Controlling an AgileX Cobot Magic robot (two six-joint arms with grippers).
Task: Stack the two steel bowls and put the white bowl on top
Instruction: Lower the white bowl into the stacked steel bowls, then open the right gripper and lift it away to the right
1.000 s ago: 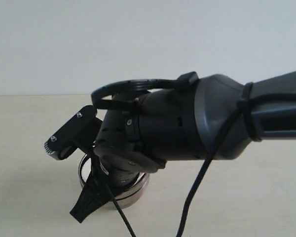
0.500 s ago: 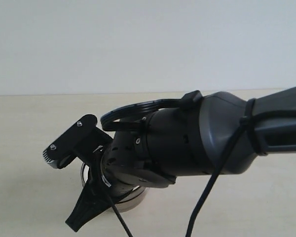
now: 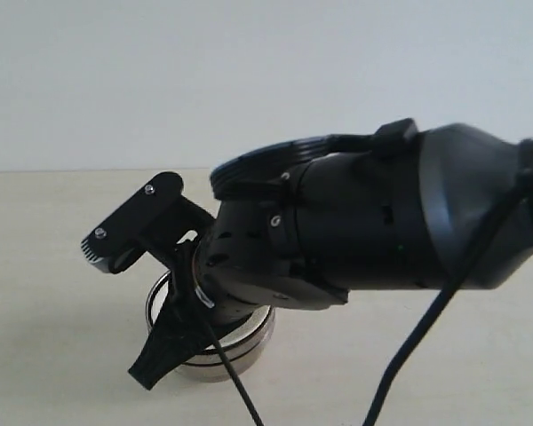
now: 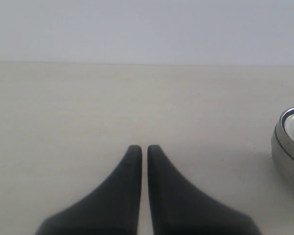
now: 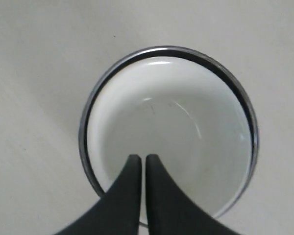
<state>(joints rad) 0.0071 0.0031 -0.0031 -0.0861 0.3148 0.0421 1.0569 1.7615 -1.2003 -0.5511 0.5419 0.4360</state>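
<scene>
White bowl [image 5: 171,132] sits nested inside the steel bowls [image 3: 244,342], near the middle of the table [image 4: 63,107]. The steel shows as one shiny stack, and I cannot separate the two bowls for certain. The dark gap between white rim and steel rim is wider on one side, so the white bowl may be seated slightly off-centre. Stack looks essentially complete. Right fingers [image 5: 132,171] are closed and empty, tips over the inside of the white bowl. Whether they touch it is not clear. Left fingers [image 4: 132,161] are closed on nothing, over bare table, well apart from the stack. Risk: closed tips this near the rim could catch it on a sideways retreat, tilting the white bowl or dragging the stack; smooth steel on a smooth table would probably slide easily.
</scene>
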